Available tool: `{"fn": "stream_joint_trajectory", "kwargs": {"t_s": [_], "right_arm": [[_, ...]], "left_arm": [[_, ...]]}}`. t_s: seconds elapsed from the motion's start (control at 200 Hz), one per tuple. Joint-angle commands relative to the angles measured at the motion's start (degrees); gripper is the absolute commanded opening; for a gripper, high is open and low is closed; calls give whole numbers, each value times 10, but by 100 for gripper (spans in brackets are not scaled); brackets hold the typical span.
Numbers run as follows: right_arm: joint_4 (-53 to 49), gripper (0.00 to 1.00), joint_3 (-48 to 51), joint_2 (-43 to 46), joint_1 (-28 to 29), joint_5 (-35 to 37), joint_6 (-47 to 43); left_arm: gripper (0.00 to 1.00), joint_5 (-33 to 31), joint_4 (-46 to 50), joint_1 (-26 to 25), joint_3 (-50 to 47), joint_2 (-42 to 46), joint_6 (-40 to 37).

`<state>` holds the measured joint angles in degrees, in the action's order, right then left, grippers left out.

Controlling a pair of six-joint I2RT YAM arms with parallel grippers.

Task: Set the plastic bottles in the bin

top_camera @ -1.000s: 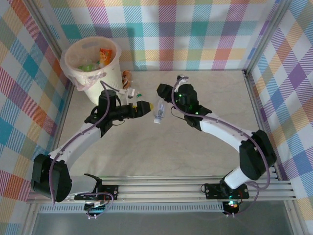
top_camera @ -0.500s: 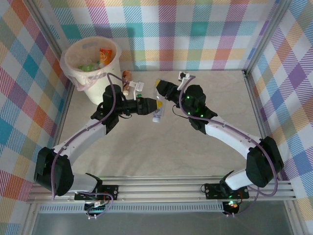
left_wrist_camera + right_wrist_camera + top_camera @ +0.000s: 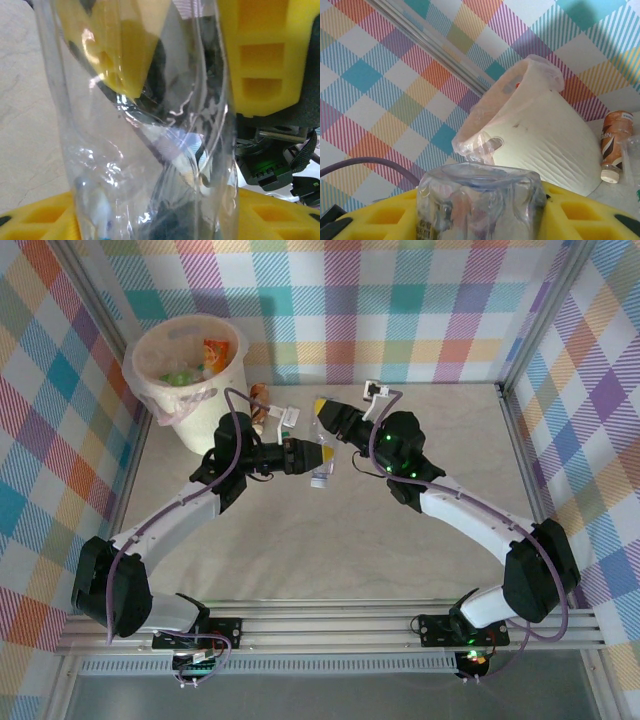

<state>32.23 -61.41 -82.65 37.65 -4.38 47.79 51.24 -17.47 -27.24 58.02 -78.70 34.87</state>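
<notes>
Left wrist view had the left hand (image 3: 155,225) with its yellow ribbed fingers pressed to either side of a clear, crushed plastic bottle (image 3: 150,150), seemingly clamped on it. The bottle's thin walls were creased and glossy, throwing bright glints. Through them showed the blocky yellow fingers of the other arm.

In the right wrist view the right hand (image 3: 480,215) was closed on the same bottle's crumpled end, so both hands gripped it at once, above the middle of the pale table (image 3: 400,560).

This looked like a handover. To do it well, the left hand would need a settled hold before the right let go, since film this thin buckles and slips. It should squeeze a creased, stiffer part and not a smooth panel. The carry would then go to the far left.

That was where the round, tapered, cream-white plastic bin (image 3: 545,145) stood, lined with a translucent bag and already holding some coloured rubbish (image 3: 190,365). Just to its right, a brown-labelled bottle with a pale cap (image 3: 615,137) lay on the table.
</notes>
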Motion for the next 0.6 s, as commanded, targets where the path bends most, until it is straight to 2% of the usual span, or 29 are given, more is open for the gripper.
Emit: {"fn": "stream_joint_trajectory", "kwargs": {"t_s": [0.0, 0.07, 0.24, 0.39, 0.42, 0.595], "right_arm": [[-10, 55, -18, -1, -1, -9, -2], [-43, 65, -25, 5, -1, -7, -19], [-108, 83, -24, 33, -1, 16, -83], [-165, 95, -15, 57, -1, 50, -122], [-169, 100, -10, 62, -1, 59, -123], [-207, 100, 18, 85, -1, 98, -120]], "left_arm": [[52, -17, 16, -8, 27, 5, -30], [51, -42, 52, -7, 35, 7, -50], [50, -171, 161, -8, 55, 22, -95], [49, -271, 211, -7, 62, 34, -116], [48, -294, 223, -7, 64, 36, -119], [48, -430, 306, -6, 96, 49, -156]]}}
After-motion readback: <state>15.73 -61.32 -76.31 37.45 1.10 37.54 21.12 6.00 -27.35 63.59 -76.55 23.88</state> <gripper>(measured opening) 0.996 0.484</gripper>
